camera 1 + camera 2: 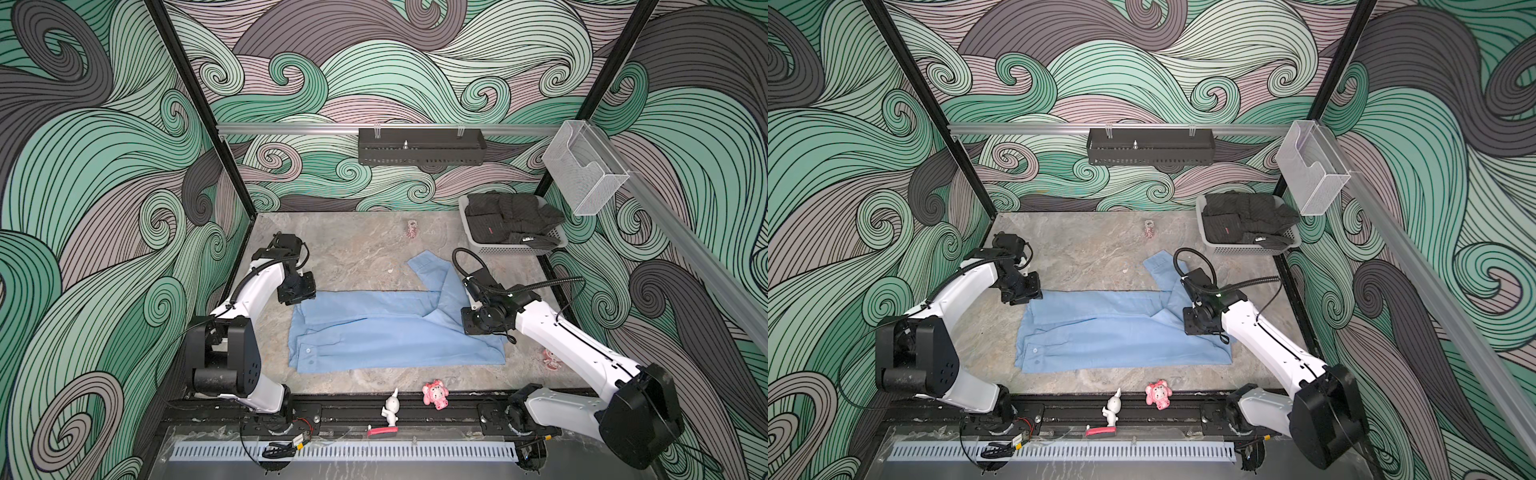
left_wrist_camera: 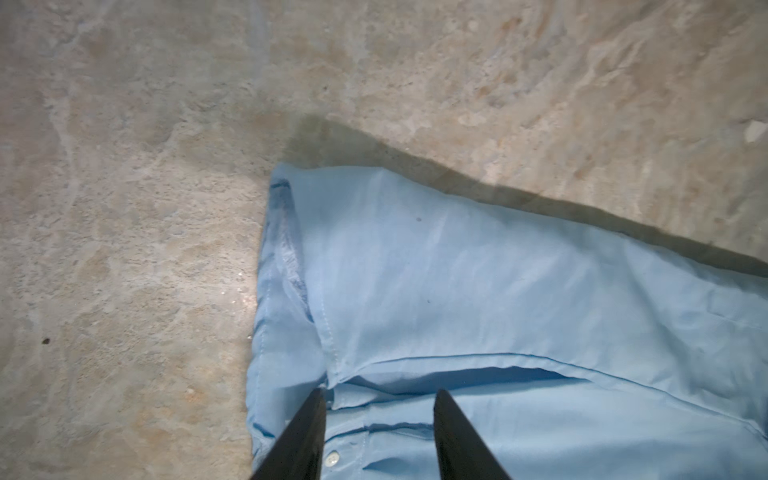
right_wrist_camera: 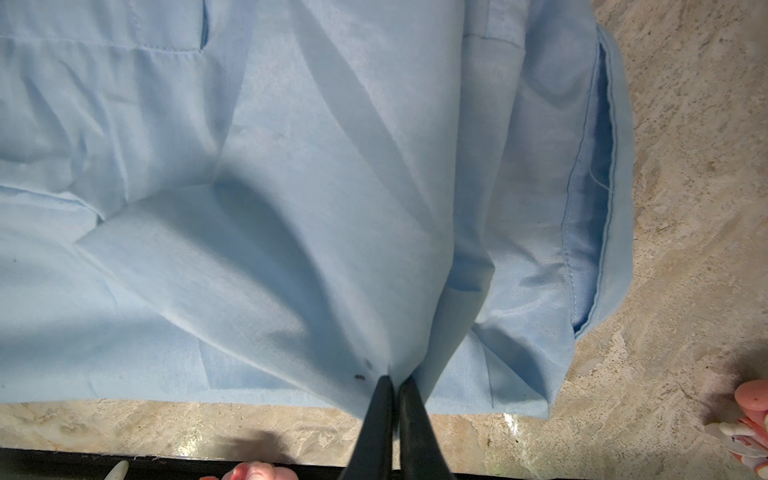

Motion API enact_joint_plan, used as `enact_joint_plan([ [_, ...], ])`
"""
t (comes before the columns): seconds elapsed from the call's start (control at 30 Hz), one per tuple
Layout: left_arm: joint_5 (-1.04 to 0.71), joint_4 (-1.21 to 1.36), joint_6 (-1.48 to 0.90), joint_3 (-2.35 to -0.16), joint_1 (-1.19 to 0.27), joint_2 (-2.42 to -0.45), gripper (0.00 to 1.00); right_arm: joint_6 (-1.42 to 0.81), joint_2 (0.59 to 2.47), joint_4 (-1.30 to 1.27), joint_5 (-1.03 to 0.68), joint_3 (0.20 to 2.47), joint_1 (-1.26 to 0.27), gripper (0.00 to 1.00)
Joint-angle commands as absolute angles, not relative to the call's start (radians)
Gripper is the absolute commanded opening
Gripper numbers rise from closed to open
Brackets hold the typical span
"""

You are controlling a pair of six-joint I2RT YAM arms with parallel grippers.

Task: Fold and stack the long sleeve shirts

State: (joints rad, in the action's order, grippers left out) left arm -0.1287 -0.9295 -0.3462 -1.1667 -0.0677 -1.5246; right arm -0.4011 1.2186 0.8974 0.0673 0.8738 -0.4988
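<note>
You have a light-blue woven button-front shirt (image 1: pixel 395 336) lying flat mid-table on the grey marbled stone-look table (image 1: pixel 353 249), one sleeve angled toward the back left. The left gripper (image 2: pixel 380 391) sits over the shirt's far left corner, fingers (image 2: pixel 303 440) apart. The right gripper (image 3: pixel 395 378) is at its right side, pinched on the cloth. In the table's back right corner, a pale perforated plastic basket (image 1: pixel 490 249) holds dark folded garments (image 1: pixel 511 216). In front of the shirt, along the near edge, stand a white figurine (image 1: pixel 390 409) and, just right of it, a pink figurine.
</note>
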Motion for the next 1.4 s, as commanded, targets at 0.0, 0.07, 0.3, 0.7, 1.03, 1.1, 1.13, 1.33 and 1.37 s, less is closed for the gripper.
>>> enact_joint_plan([
  [0.0, -0.223, -0.899, -0.418, -1.197, -0.125, -1.573, 0.45, -0.406, 1.212, 0.91, 0.051, 0.854, -0.511, 0.1],
  [0.07, -0.272, -0.862, -0.455, -1.178, -0.142, -1.612, 0.44, -0.41, 1.216, 0.901, 0.037, 0.84, -0.518, 0.11],
  [0.3, -0.271, -0.83, -0.514, -1.075, -0.115, -1.72, 0.43, -0.419, 1.244, 0.904, -0.011, 0.819, -0.532, 0.27],
  [0.7, -0.232, -0.85, -0.483, -1.122, -0.061, -1.845, 0.46, -0.524, 1.288, 0.771, 0.025, 0.918, -0.281, 0.54],
  [1.03, -0.213, -0.882, -0.475, -1.219, -0.011, -1.97, 0.45, -0.547, 1.641, 0.633, 0.007, 1.016, -0.135, 0.39],
  [1.1, -0.215, -0.884, -0.474, -1.218, -0.004, -1.971, 0.45, -0.542, 1.653, 0.616, 0.023, 1.026, -0.131, 0.39],
  [1.13, -0.215, -0.884, -0.473, -1.218, -0.001, -1.971, 0.44, -0.54, 1.654, 0.606, 0.028, 1.031, -0.13, 0.4],
  [1.33, -0.219, -0.896, -0.467, -1.232, 0.003, -1.965, 0.44, -0.508, 1.621, 0.648, 0.039, 1.054, -0.133, 0.48],
  [1.37, -0.219, -0.901, -0.465, -1.238, 0.003, -1.966, 0.43, -0.504, 1.606, 0.656, 0.058, 1.051, -0.133, 0.49],
])
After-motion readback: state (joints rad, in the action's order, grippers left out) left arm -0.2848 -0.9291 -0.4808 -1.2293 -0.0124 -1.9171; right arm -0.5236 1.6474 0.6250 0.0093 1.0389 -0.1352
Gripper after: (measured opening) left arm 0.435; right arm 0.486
